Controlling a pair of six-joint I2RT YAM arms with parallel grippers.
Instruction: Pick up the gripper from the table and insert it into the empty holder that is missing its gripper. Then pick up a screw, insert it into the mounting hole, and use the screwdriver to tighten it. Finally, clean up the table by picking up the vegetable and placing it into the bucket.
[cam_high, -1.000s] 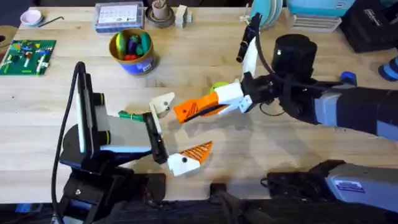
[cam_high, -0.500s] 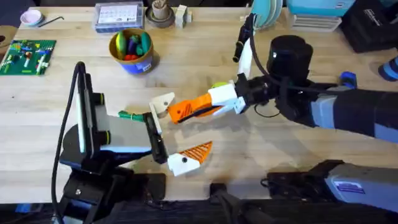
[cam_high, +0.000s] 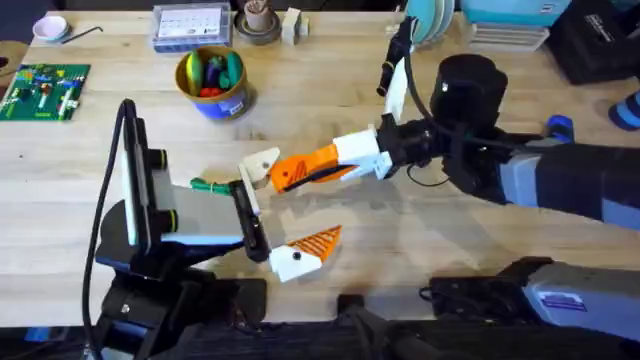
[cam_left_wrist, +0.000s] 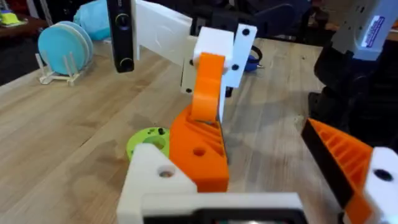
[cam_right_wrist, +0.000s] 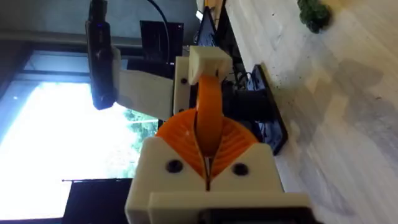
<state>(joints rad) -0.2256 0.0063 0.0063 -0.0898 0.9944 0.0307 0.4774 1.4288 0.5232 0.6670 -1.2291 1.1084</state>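
Observation:
My right gripper (cam_high: 318, 165) reaches in from the right, shut on the orange gripper wedge (cam_high: 283, 177). The wedge's tip rests against the cream-white empty holder (cam_high: 262, 163), the far finger of my left gripper (cam_high: 282, 212). That gripper stands open, and its near finger carries an orange ribbed pad (cam_high: 318, 241). The left wrist view has the wedge (cam_left_wrist: 199, 152) pressed beside the holder (cam_left_wrist: 155, 177). The green vegetable (cam_high: 212, 185) lies by the left arm. The blue bucket (cam_high: 213, 85) stands at the back left. A blue end (cam_high: 560, 125) shows behind the right arm; I cannot tell whether it is the screwdriver. Small black screws are on the green round disc.
A green round disc (cam_left_wrist: 148, 140) lies on the table just behind the wedge. A green board (cam_high: 45, 90), a clear parts box (cam_high: 192, 27) and a brown dish (cam_high: 258, 25) line the back edge. Blue plates on a rack (cam_high: 432, 20) stand at the back right.
My right gripper has carried the orange wedge leftward, from a small gap to contact with the empty holder. The left arm has stayed still.

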